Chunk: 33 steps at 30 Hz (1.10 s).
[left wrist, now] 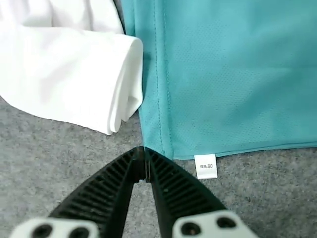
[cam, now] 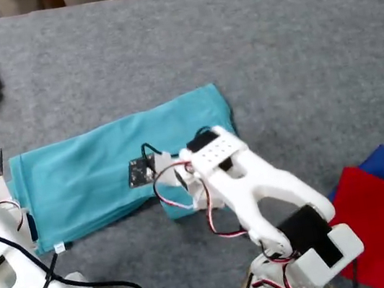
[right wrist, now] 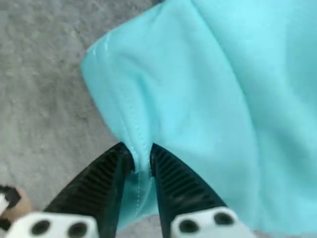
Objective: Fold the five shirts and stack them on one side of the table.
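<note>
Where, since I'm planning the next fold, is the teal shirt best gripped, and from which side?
Probably grip the teal shirt at both ends of its long edge nearest the arms, coming low from that side. It lies flat, so only the stitched edges give a lip: one end by the white label, the other where the right gripper is shut on a fold.

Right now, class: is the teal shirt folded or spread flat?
Folded: the teal shirt lies as a long band with layered edges, one sleeve out. The right gripper pinches its edge.
</note>
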Each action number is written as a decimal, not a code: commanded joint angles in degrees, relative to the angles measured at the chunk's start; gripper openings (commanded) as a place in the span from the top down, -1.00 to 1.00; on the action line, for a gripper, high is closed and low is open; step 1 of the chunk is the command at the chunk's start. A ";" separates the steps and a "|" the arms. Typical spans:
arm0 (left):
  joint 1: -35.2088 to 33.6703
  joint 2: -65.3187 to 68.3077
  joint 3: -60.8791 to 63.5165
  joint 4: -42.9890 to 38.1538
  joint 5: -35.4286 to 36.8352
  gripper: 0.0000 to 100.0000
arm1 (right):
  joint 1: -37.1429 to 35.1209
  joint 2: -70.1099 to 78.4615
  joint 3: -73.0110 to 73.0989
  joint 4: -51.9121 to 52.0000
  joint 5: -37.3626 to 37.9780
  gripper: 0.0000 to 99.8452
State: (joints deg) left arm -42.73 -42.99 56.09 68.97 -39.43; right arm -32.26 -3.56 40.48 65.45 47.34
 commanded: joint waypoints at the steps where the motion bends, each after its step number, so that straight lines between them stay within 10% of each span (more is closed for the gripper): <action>1: -0.53 -1.27 -0.88 -0.18 -0.53 0.96 | 1.45 -1.19 -7.69 4.66 3.96 0.99; 33: -0.53 -0.75 -0.44 -1.14 -0.44 0.96 | 5.32 32.04 -64.92 10.81 16.18 0.75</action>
State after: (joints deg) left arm -42.73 -42.99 56.09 68.53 -39.43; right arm -25.93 28.62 -20.53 78.90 62.90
